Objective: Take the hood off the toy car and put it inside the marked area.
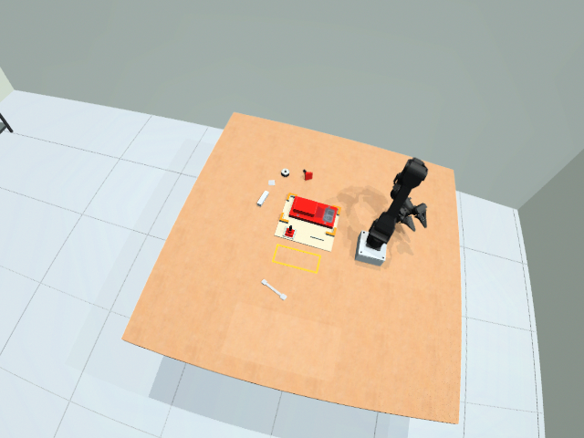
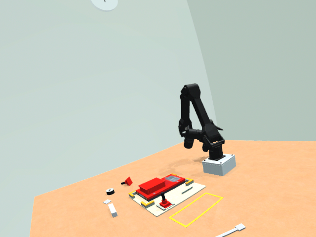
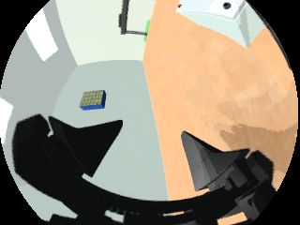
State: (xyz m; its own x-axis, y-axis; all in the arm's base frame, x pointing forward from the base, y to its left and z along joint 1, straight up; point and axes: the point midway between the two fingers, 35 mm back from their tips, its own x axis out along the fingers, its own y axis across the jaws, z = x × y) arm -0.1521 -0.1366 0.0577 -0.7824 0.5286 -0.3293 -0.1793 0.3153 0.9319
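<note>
The red toy car [image 1: 320, 210] [image 2: 168, 182] lies on a cream board [image 1: 304, 238] [image 2: 197, 187] between yellow corner brackets. A raised red block [image 1: 304, 205] [image 2: 152, 185], which looks like the hood, sits on the car's end away from the arm. The marked area is a yellow outline [image 1: 295, 266] [image 2: 177, 222] on the table beside the board, with nothing in it. My gripper [image 1: 420, 228] [image 3: 152, 128] is open and empty, raised above the table beyond the arm's base, far from the car. In the exterior view it is partly hidden by the arm.
A red piece with a black stem [image 1: 289, 232] [image 2: 164, 203] stands on the board. Around it lie another red piece [image 1: 308, 175] [image 2: 129, 181], a wheel [image 1: 285, 172] [image 2: 110, 191], a white block [image 1: 262, 198] [image 2: 112, 210], a white tile [image 1: 271, 182] and a white bar [image 1: 273, 289].
</note>
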